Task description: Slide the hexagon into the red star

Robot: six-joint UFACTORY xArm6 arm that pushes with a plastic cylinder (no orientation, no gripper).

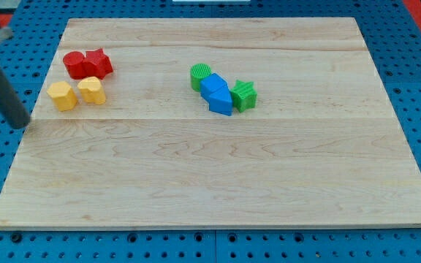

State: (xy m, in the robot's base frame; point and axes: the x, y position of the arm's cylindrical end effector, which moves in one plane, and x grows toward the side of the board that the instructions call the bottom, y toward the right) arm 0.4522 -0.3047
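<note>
The yellow hexagon (63, 96) lies near the board's upper left. The red star (99, 63) lies up and to the right of it, touching a red round block (74, 64) on its left. A yellow heart-like block (91, 90) sits just right of the hexagon, below the red star. My tip (23, 123) is at the board's left edge, below and to the left of the hexagon and clear of it. The dark rod slants up towards the view's upper left.
A cluster lies at the upper middle: a green round block (199, 75), a blue cube (213, 88), a blue triangle (222, 104) and a green star (245, 96), touching in a row. The wooden board (218, 175) rests on a blue pegboard.
</note>
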